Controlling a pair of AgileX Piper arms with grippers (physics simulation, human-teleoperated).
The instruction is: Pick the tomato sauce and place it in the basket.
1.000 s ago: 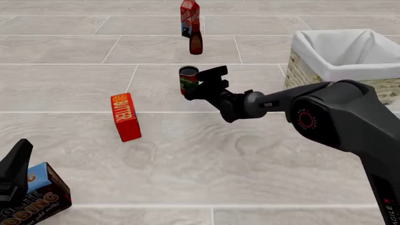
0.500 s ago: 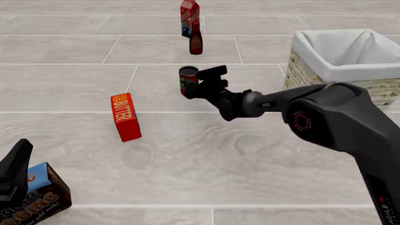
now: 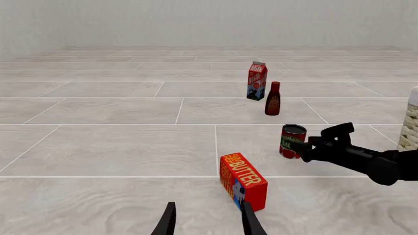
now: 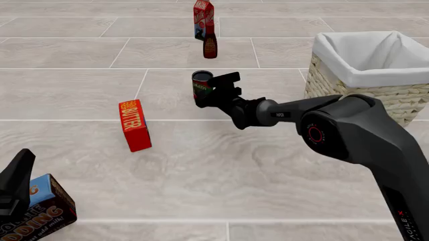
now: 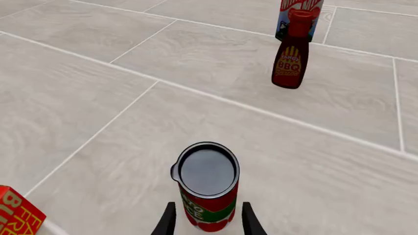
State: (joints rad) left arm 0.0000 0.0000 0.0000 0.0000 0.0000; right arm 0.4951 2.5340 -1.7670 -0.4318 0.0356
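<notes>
Glossy tomato sauce [image 5: 207, 188] tin, woven wicker basket [image 4: 395, 95]

One small red-labelled cylindrical can [image 4: 201, 88], one dark red-brown bottle [image 4: 210, 45], one tall red carton [image 4: 203, 16], one red butter box [image 4: 134, 125], one brown pudding box [image 4: 41, 211], one woven wicker basket [image 4: 342, 84], two black arms.

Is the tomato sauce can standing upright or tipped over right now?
Upright. The tomato sauce can stands on its base on the floor, dark top facing up, between the fingers of the right gripper. It is not yet in the basket.

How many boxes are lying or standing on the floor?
3. The red butter box stands left of the can, the pudding box sits near the bottom left corner, and the tall red carton stands far back behind the bottle. None seems hidden.
</notes>
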